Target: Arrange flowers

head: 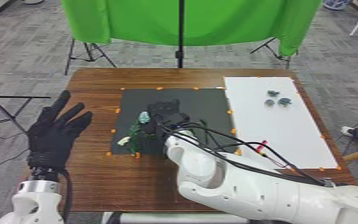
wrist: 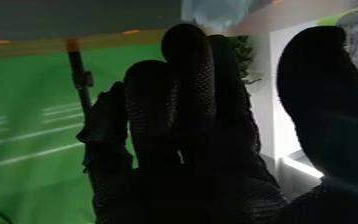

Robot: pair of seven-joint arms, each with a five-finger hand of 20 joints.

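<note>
Three small blue-grey pieces lie close together on the white sheet, to the right of the black mat. On the mat's left part are the task's flowers: a pale blue bloom near the right hand, green leaves on the side nearer the robot, and a white bloom by the mat's left edge.

The right hand is over the middle of the mat, just beside the pale blue bloom. It is open, its fingers straight and its thumb well apart from them, with nothing in its hold. The left hand is left of the mat, fingers loosely spread and pointing away from the robot, also holding nothing.

Orange tape marks the mat's edges on the brown table. Beyond the mat hangs a green cloth, and a small red thing is to its right, near the right arm.
</note>
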